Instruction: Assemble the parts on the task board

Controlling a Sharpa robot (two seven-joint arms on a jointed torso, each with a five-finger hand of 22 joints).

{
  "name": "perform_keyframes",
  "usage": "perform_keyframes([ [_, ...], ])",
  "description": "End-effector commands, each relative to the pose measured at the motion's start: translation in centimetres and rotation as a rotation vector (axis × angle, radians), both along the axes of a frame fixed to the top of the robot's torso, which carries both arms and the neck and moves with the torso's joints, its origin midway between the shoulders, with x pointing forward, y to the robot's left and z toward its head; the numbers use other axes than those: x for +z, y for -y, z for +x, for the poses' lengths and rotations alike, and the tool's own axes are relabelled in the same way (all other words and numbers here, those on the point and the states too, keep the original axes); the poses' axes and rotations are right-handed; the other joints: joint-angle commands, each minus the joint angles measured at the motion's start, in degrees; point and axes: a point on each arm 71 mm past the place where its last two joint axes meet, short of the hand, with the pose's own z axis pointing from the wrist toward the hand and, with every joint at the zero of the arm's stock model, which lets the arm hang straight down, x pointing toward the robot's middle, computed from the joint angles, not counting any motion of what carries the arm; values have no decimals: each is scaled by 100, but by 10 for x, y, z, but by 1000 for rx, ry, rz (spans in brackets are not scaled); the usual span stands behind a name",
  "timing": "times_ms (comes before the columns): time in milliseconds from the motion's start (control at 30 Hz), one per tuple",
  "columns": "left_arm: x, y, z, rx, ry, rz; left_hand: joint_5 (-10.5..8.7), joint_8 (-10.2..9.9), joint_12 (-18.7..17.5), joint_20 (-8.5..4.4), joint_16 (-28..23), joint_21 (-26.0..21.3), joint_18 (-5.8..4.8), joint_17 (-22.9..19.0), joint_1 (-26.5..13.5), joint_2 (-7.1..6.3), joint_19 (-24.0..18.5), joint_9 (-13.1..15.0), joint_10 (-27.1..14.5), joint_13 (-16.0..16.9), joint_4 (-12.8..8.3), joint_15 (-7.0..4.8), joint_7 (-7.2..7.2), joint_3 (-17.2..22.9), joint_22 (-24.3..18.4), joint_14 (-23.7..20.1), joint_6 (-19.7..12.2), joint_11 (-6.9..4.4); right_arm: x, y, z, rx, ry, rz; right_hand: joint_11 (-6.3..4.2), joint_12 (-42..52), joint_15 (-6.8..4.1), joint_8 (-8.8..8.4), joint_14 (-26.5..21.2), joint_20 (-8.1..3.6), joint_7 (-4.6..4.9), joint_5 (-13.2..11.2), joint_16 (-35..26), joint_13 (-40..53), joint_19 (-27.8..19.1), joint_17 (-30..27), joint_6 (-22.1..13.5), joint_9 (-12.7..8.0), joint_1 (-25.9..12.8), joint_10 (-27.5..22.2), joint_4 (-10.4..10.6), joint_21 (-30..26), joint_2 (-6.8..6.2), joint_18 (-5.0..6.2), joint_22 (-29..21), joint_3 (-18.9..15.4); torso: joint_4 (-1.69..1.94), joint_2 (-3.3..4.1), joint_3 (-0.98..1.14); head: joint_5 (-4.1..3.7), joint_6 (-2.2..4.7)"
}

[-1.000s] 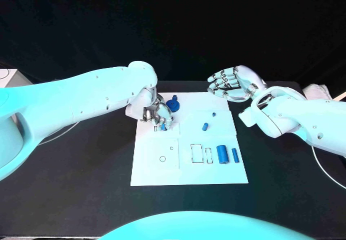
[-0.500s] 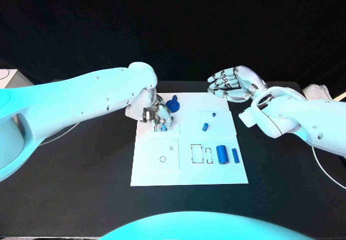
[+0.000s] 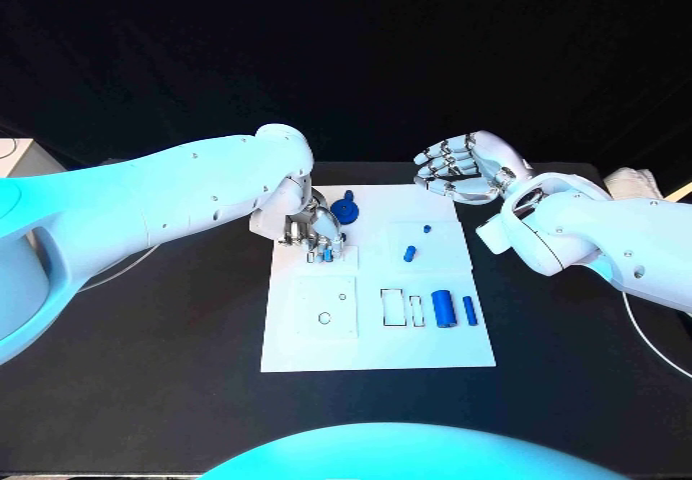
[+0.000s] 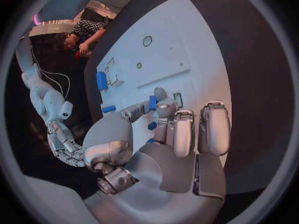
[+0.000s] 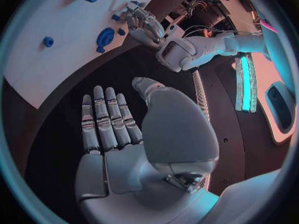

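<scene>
Over the far-left part of the task board (image 3: pixel 378 345), the left hand (image 3: pixel 307 226) points its fingers down at the white plate and pinches a small blue part (image 4: pixel 152 102) between thumb and fingertip, a little above the board's surface. Just beside it, toward the far edge, lies a blue part with a round head (image 3: pixel 346 208). Nearer the middle sit a tiny blue stub (image 3: pixel 426 228) and a short blue peg (image 3: pixel 411 252); a thick blue cylinder (image 3: pixel 446 309) and a thin blue pin (image 3: pixel 469 309) lie side by side by the board's right edge. Beyond the far-right corner, the right hand (image 3: pixel 462 165) hangs above the black table (image 3: pixel 159 370), fingers straight and close together, holding nothing. No writing can be read on the board
</scene>
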Motion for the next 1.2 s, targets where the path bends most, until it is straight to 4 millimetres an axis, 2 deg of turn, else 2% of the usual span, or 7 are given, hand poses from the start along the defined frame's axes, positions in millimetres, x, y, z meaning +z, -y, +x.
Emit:
perform_keyframes([
  [33, -5, -5, 0, -5, 3, 38, -34, -52, -19, 39, 21, -32, -98, 1510, 6, -63, 7, 12, -8, 12, 37, -10, 35, -97, 510, 606, 5, -11, 0, -1, -1, 18, 5, -6, -10, -34, 31, -24, 11, -5, 354, 17, -35, -7, -32, -8, 40, -6, 3, 39, -30, -34, -3, -17, -7, -8, -1, 0, -1, -5, -6],
  [400, -5, -8, 2, -2, 11, 51, -66, -115, -46, 28, 21, -43, -98, 1510, 131, -242, 11, 87, -22, 1, 278, -21, 21, -667, 509, 606, 25, -23, 0, -1, -1, 19, 5, -6, -10, -34, 32, -24, 11, -5, 354, 16, -36, -7, -57, -12, 42, -7, 1, 40, -31, -37, -3, -18, -14, -7, 5, -3, 2, -8, -9],
  [533, -5, -9, 3, 1, 14, 52, -228, -143, -56, 24, 21, -47, -98, 1510, 226, -250, 13, 120, -24, 1, 418, -25, 15, -868, 510, 606, 33, -27, 0, -1, -1, 20, 5, -6, -10, -34, 32, -24, 11, -5, 354, 16, -36, -7, -57, -12, 42, -7, 1, 40, -31, -37, -3, -18, -14, -7, 4, -2, 3, -11, -7],
  [633, -5, -9, 3, 5, 21, 52, -468, -168, -61, 23, 21, -50, -97, 1510, 342, -240, 14, 150, -23, 7, 529, -27, 12, -1009, 511, 606, 40, -29, 0, -1, -1, 20, 5, -6, -10, -34, 32, -24, 10, -5, 354, 15, -36, -7, -64, -14, 42, -8, -1, 41, -32, -38, -3, -18, -17, -7, 0, -1, 2, -11, -6],
  [933, -2, -11, 0, 32, 57, 3, -517, -179, -91, 22, 21, -66, -92, 1510, 429, -250, 1, 166, -49, -45, 548, -28, 12, -1057, 494, 606, 37, -29, 0, -1, -1, 20, 5, -6, -9, -34, 33, -24, 10, -5, 355, 13, -37, -7, -76, -17, 44, -8, -4, 43, -32, -40, -3, -19, -22, -6, 8, -8, 3, -15, 9],
  [1200, 12, -11, -3, 70, 111, -83, -514, -236, -219, 29, -19, -156, -63, 1445, 636, -300, -81, 192, -181, -241, 570, -11, 41, -1149, 392, 583, -37, -5, -1, 1, 0, 15, 3, -8, -9, -34, 33, -24, 10, -5, 355, 13, -37, -7, -76, -17, 44, -8, -4, 43, -32, -40, -3, -19, -22, -6, 11, -19, 4, -21, 48],
])
